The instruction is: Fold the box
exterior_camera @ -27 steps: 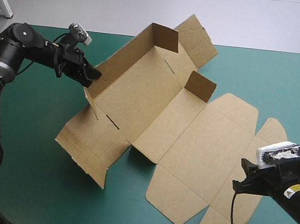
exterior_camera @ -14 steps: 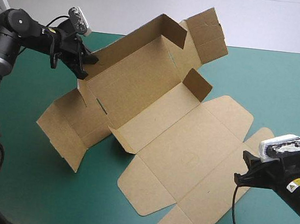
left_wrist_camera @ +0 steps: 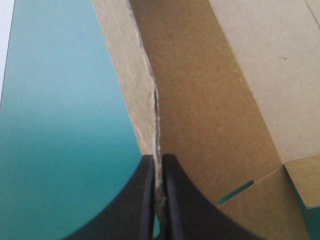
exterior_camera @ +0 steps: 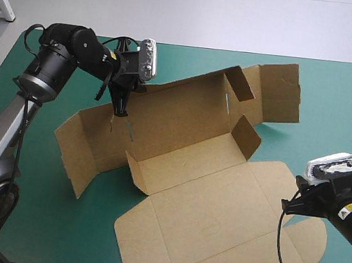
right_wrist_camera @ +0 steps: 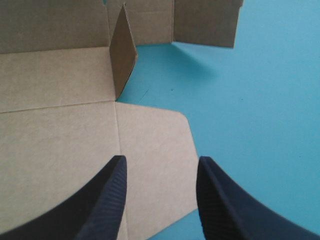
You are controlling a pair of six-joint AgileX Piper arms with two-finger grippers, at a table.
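Pinching the box (exterior_camera: 206, 200) wall, the left gripper (left_wrist_camera: 159, 162) holds it tight; the right gripper (right_wrist_camera: 161, 160) stands partly open.

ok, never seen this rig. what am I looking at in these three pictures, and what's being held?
It is a robot with two arms at a table that has a teal-green cover. The high view looks down from above and behind the robot. Each of the other two pictures comes from a camera on one wrist, looking along that arm's two black fingers. On the table lies the box, a cut sheet of brown board, partly folded: some walls stand up and the near panels lie flat. The left arm's fingers are shut on the top edge of a raised wall. The right arm's fingers stand open over a flat rounded flap on the box's right side, holding nothing.
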